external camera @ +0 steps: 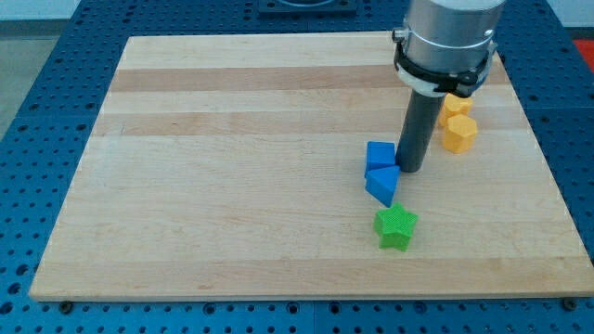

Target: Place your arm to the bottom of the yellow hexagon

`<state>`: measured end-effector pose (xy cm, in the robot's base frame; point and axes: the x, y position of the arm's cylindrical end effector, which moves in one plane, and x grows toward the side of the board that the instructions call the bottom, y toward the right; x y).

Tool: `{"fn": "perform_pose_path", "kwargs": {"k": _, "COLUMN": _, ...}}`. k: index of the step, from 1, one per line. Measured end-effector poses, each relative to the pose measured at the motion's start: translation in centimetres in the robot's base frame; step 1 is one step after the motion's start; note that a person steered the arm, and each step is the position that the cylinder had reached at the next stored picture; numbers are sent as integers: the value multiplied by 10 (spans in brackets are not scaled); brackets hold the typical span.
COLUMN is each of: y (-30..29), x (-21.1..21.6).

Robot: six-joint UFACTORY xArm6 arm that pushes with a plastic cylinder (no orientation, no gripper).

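Tip: the rod's lower end (411,171) rests on the counter (232,186), just to the view's right of the blue cube (380,155) and close above the blue triangular block (381,184).
Pincer: there is none on this arm, only the straight dark rod, so nothing opens or closes.
Yellow hexagon: it sits (458,133) near the counter's right side, up and to the view's right of the tip, a little apart from it.
Other yellow block: a second one (455,104) lies just above the hexagon, partly hidden by the arm's collar; its shape I cannot make out.
Green star: it lies (396,227) toward the view's bottom, clear of the route.
Step in hand: I judge the tip should slide rightward across bare wood, staying below the hexagon.
Doing it well: stop directly beneath the hexagon without nudging it, and pull away from the blue pair cleanly.
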<state>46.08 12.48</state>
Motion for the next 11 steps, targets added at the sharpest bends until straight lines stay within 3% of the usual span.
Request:
{"fn": "perform_pose_path", "kwargs": {"k": 4, "y": 22, "x": -41}}
{"fn": "perform_pose_path", "kwargs": {"k": 9, "y": 21, "x": -1}}
{"fn": "perform_pose_path", "kwargs": {"k": 10, "y": 81, "x": 29}}
{"fn": "perform_pose_path", "kwargs": {"k": 11, "y": 154, "x": 28}}
